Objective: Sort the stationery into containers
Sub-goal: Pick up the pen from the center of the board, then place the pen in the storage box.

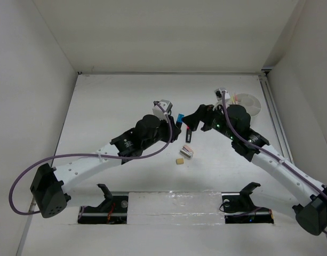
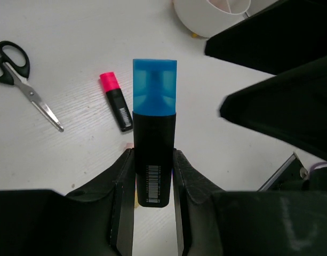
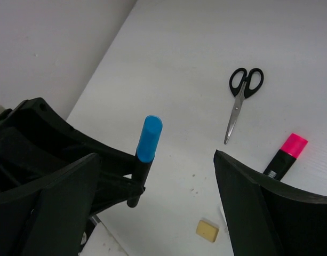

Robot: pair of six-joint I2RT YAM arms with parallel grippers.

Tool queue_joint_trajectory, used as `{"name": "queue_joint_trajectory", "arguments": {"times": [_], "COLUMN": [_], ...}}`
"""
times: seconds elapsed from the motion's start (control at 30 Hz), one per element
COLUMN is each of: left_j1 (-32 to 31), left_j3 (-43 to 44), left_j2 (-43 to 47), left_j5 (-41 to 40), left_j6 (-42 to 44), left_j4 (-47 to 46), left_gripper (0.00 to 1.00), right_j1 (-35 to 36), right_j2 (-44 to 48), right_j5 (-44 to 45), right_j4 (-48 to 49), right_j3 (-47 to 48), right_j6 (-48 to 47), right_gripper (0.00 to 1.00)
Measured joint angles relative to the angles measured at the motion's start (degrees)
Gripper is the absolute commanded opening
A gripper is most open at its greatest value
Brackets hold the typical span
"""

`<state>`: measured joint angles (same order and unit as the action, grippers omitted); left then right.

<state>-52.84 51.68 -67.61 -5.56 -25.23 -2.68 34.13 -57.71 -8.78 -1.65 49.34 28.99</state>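
Observation:
My left gripper (image 2: 152,160) is shut on the black body of a blue-and-black highlighter (image 2: 154,128) and holds it above the table, cap pointing away. In the top view this gripper (image 1: 175,120) and the highlighter (image 1: 180,118) sit mid-table. My right gripper (image 3: 155,208) is open and empty, just right of the highlighter (image 3: 148,143); in the top view it (image 1: 193,121) faces the left gripper. Black-handled scissors (image 3: 240,98), a pink-and-black highlighter (image 3: 286,154) and a tan eraser (image 3: 207,230) lie on the table. The round white cup (image 1: 248,104) stands at the back right.
A grey-pink block (image 1: 188,151) lies next to the eraser (image 1: 180,160), in front of the grippers. Thin pale sticks (image 1: 235,98) show at the cup's left rim. White walls enclose the table on the left, back and right.

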Motion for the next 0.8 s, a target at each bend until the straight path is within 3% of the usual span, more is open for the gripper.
{"name": "queue_joint_trajectory", "arguments": {"times": [0.13, 0.3, 0.5, 0.57, 0.6, 0.63, 0.67, 0.7, 0.73, 0.8], "left_j1": [-0.9, -1.0, -1.0, -1.0, -1.0, -1.0, -1.0, -0.9, -0.8, -0.8], "left_j3": [0.0, 0.0, 0.0, 0.0, 0.0, 0.0, 0.0, 0.0, 0.0, 0.0], "left_j2": [-0.1, -0.1, -0.1, -0.1, -0.1, -0.1, -0.2, -0.2, -0.1, -0.1], "left_j5": [1.0, 2.6, 4.8, 5.6, 6.0, 6.2, 6.4, 6.5, 6.5, 6.6], "left_j6": [1.5, 2.4, 2.9, 2.9, 3.0, 3.2, 3.5, 3.7, 4.0, 4.3], "left_j4": [-2.2, -4.3, -6.1, -6.6, -6.8, -7.0, -7.0, -7.0, -7.1, -7.4], "left_gripper": [0.0, 0.0, 0.0, 0.0, 0.0, 0.01, 0.11, 0.36, 0.99, 1.0], "right_j1": [1.0, 1.6, 3.3, 3.5, 3.5, 3.5, 3.5, 3.6, 3.6, 3.0], "right_j2": [-2.0, -2.7, -4.7, -5.7, -6.1, -6.5, -6.7, -6.8, -6.8, -6.7], "right_j5": [1.8, 2.9, 2.3, 1.6, 1.3, 1.0, 0.5, 0.7, 0.7, 0.7], "right_j4": [0.9, 2.1, 4.0, 4.9, 5.2, 5.4, 5.8, 5.8, 6.1, 6.3], "right_j3": [0.0, 0.0, 0.4, 0.4, 0.5, 0.5, 0.6, 0.7, 0.9, 1.1], "right_j6": [1.6, 3.3, 4.5, 4.8, 5.0, 5.4, 5.7, 5.9, 5.6, 4.2], "right_gripper": [0.9, 0.74, 0.64, 0.39, 0.15, 0.0, 0.0, 0.0, 0.0, 0.0]}}
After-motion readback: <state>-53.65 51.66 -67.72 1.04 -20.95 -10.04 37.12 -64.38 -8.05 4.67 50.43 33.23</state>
